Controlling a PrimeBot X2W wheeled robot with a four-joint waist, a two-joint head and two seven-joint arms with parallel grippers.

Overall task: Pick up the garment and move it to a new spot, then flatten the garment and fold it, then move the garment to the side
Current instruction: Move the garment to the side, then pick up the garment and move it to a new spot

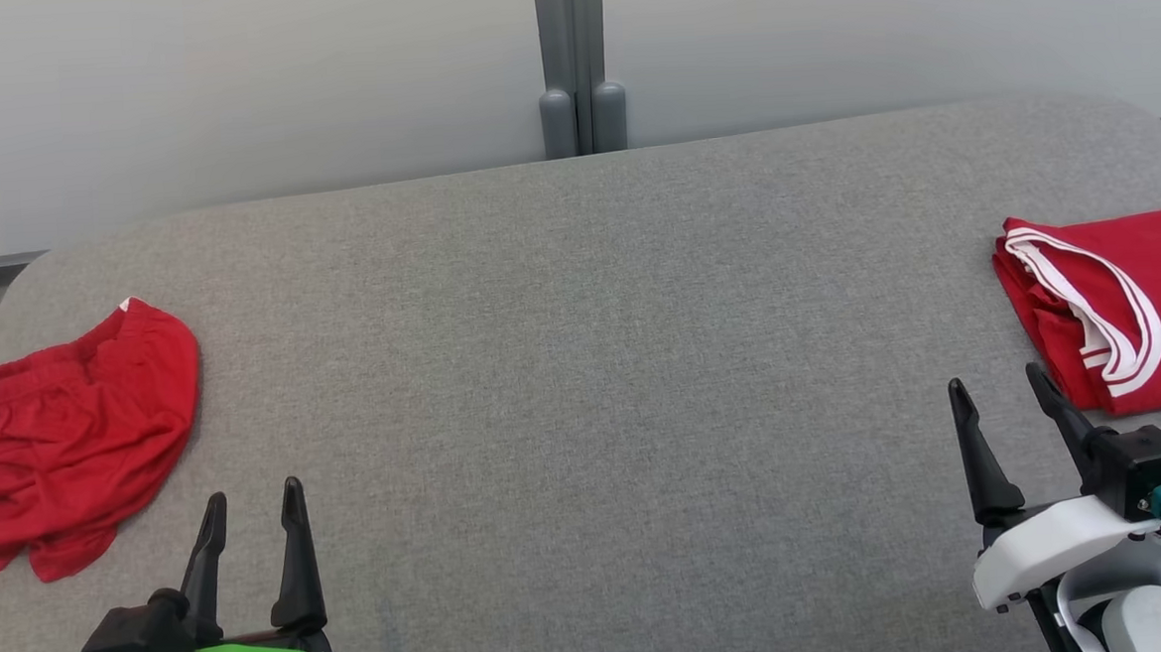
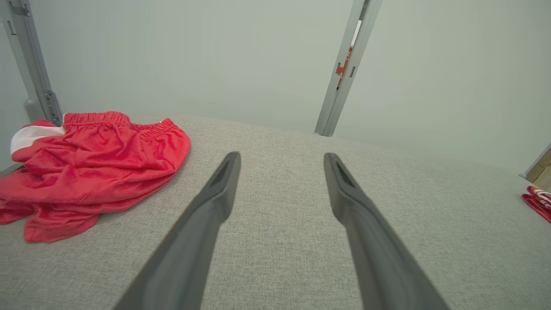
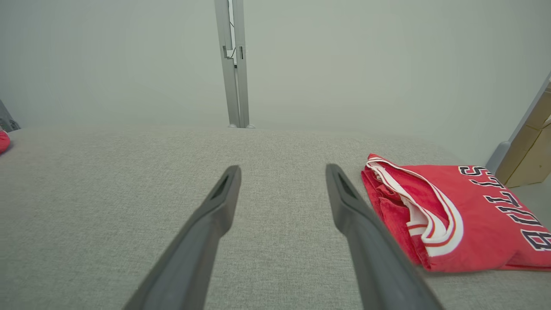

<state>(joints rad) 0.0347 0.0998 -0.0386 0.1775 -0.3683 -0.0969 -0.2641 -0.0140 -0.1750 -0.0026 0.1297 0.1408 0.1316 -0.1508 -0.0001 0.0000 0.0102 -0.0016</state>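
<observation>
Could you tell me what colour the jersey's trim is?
Trim: white with a red stripe; right wrist view.

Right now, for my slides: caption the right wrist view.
Open right claw beside folded red Bulls jersey on grey table.

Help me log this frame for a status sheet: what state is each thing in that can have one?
Red mesh shorts with a white panel: crumpled heap, ungrasped, left on the grey fabric table.
Red jersey with white trim and dark lettering: folded, flat, at the right edge.
Left gripper: fingers open, empty.
Right gripper: fingers open, empty.
</observation>
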